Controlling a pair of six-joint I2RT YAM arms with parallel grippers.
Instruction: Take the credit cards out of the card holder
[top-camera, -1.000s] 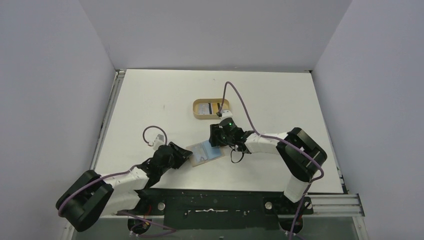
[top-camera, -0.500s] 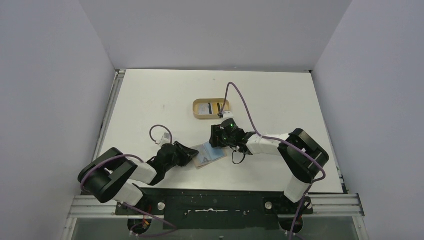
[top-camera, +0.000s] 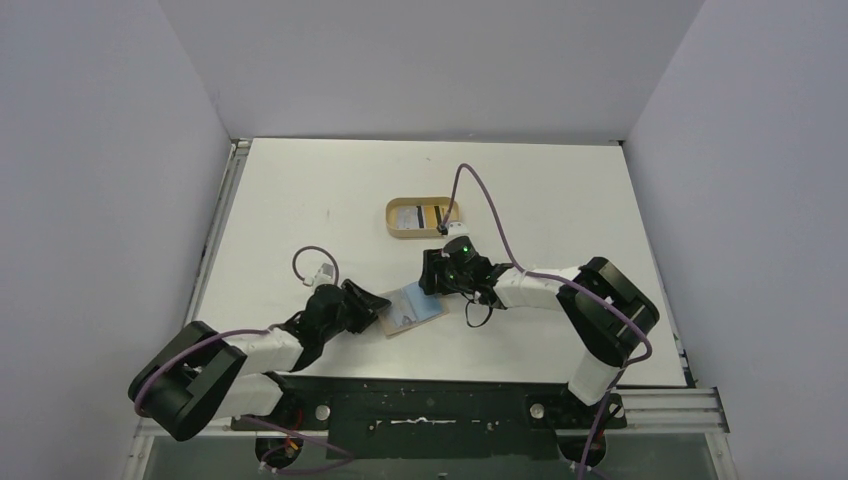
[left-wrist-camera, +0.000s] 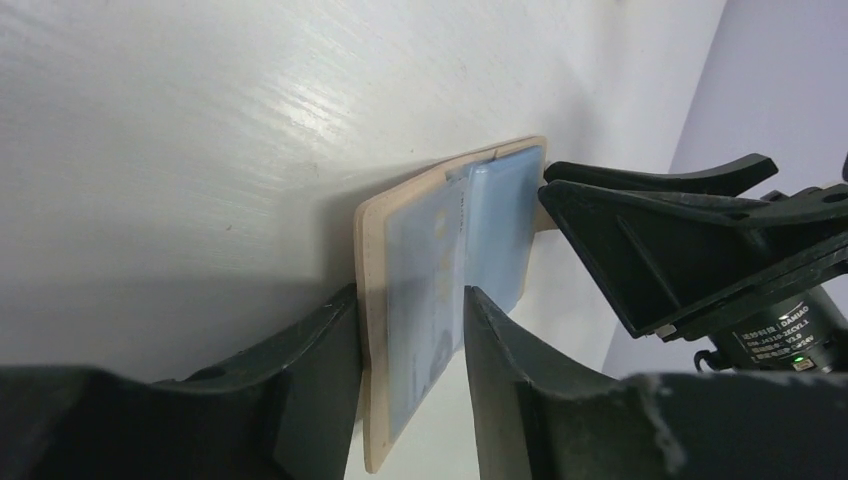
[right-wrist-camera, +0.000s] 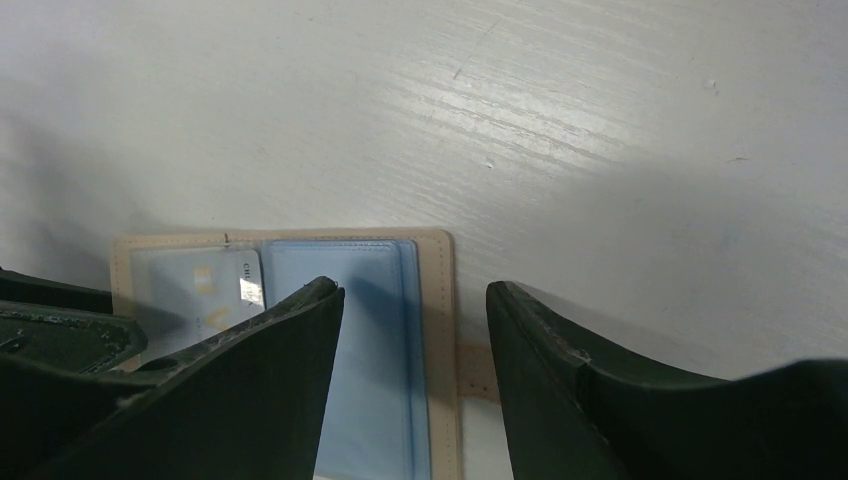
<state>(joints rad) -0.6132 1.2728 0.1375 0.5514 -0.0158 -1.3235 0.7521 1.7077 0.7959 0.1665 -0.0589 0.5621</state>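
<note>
Card holder (top-camera: 410, 308) lies opened out on the table (top-camera: 560, 190), and the left gripper (left-wrist-camera: 408, 300) is on its left end, its jaws open around that end, not pinching it. Over the holder's other end the right gripper (right-wrist-camera: 415, 295) hangs with its jaws spread and nothing between them, one finger above the light blue card (right-wrist-camera: 365, 340) in the holder's right pocket, the other out past the closing tab (right-wrist-camera: 478, 372). A paler card (right-wrist-camera: 200, 290) shows under the left pocket's clear sleeve, and the oval tray (top-camera: 390, 218) sits well beyond the holder, on the side away from the arms.
</note>
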